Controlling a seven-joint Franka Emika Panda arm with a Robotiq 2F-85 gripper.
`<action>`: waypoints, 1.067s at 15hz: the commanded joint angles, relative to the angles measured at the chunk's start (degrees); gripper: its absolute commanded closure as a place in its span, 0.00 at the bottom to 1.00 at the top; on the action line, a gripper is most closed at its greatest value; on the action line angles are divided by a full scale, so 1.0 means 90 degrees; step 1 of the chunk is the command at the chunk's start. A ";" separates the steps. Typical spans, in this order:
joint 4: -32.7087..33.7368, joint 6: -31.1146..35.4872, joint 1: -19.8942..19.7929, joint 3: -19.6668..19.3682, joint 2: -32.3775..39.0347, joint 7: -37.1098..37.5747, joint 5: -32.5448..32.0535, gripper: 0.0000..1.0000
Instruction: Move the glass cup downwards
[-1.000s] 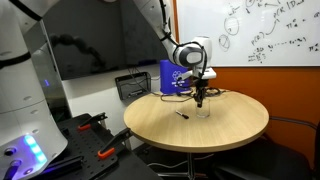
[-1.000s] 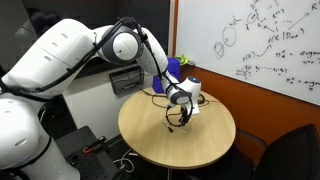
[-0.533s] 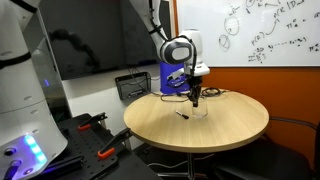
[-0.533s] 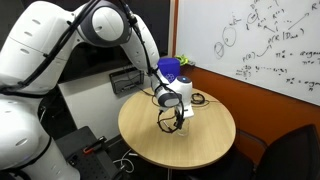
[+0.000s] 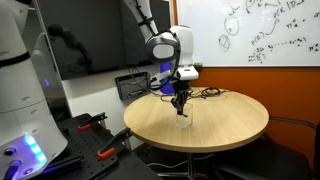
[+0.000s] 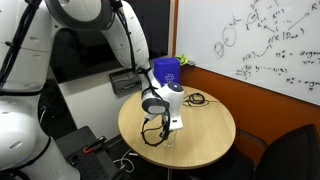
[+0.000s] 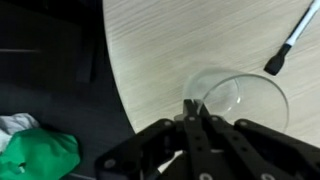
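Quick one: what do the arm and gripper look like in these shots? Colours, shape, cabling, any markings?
Arm: glossy white rounded shells, dark bands at the joints. Gripper: all black, two slim fingers on angular linkages, mounted under a pale wrist block. A thin black cable loops beside the wrist. No markings are legible at this size.

The jaws reach down to the glass cup (image 5: 183,112) on the round table (image 5: 232,126), blue box (image 5: 167,77) behind
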 commanded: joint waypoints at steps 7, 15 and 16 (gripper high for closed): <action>0.0015 0.0626 0.0158 0.0120 0.0368 -0.0373 0.0019 0.99; 0.0254 0.1016 0.0122 0.0208 0.0570 -0.0453 0.0054 0.63; 0.0266 0.0882 0.0134 0.0168 0.0552 -0.0403 0.0042 0.56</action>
